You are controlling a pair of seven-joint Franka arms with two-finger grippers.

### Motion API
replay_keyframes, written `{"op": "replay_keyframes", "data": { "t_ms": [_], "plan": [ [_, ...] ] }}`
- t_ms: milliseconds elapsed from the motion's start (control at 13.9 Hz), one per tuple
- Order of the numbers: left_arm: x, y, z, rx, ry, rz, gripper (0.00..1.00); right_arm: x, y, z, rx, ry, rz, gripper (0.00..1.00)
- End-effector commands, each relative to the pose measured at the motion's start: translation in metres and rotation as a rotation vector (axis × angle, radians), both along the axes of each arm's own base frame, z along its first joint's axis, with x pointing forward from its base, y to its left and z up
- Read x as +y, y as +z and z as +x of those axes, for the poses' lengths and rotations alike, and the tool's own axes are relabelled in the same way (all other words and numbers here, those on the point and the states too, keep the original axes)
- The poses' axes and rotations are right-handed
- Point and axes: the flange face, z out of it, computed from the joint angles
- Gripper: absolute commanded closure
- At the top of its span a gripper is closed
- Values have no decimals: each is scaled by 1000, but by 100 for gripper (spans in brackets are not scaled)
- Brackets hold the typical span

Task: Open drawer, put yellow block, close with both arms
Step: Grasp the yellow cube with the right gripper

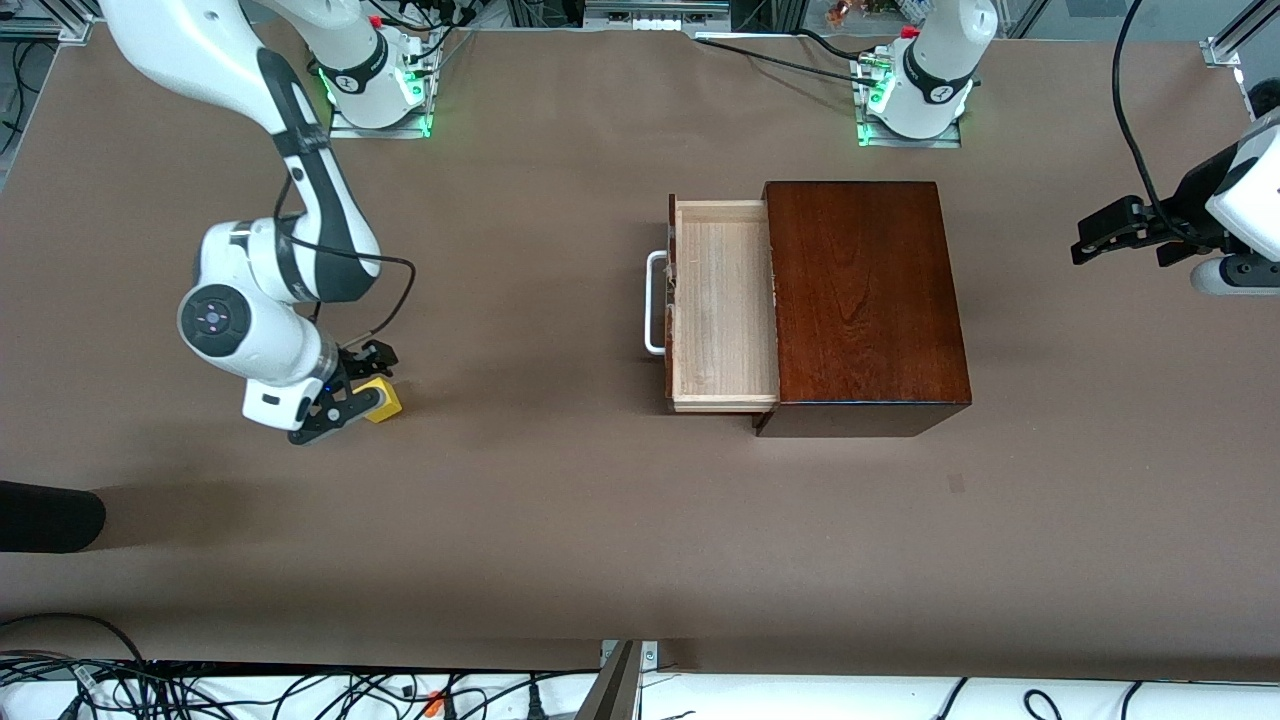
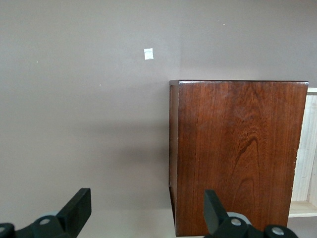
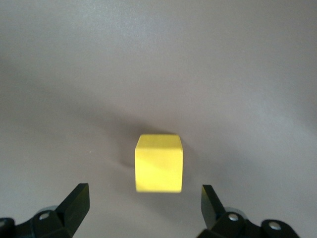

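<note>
Small yellow block (image 3: pixel 158 162), glossy mahogany box (image 1: pixel 862 300), pale light-wood drawer (image 1: pixel 722 305)

I can't read any words, numbers or signs in my three views. The arm bases carry small round marks, too tiny for me to make out. A little white scrap lies on the surface ahead of my left pincer, and I see nothing written on it.

One yellow block (image 1: pixel 384 398), one drawer (image 1: pixel 722 305), one box (image 1: pixel 865 300), two arms (image 1: pixel 300 180).
</note>
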Motion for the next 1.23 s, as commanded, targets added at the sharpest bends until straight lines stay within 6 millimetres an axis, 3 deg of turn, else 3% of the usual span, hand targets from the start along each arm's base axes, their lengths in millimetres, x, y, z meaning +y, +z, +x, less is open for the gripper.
{"op": "replay_keyframes", "data": {
  "t_ms": [0,433,1010,1154],
  "plan": [
    [2,2,-7,-22,-81,14,0,2,-16,3,-24,21,15,0],
    [6,9,-3,-39,-79,8,0,-14,-42,3,9,43,128,0],
    [3,9,-3,-39,-87,17,0,-24,-54,-4,-8,81,121,0],
    [4,9,-2,-41,-86,19,0,-25,-57,-6,-13,81,119,9]
  ]
}}
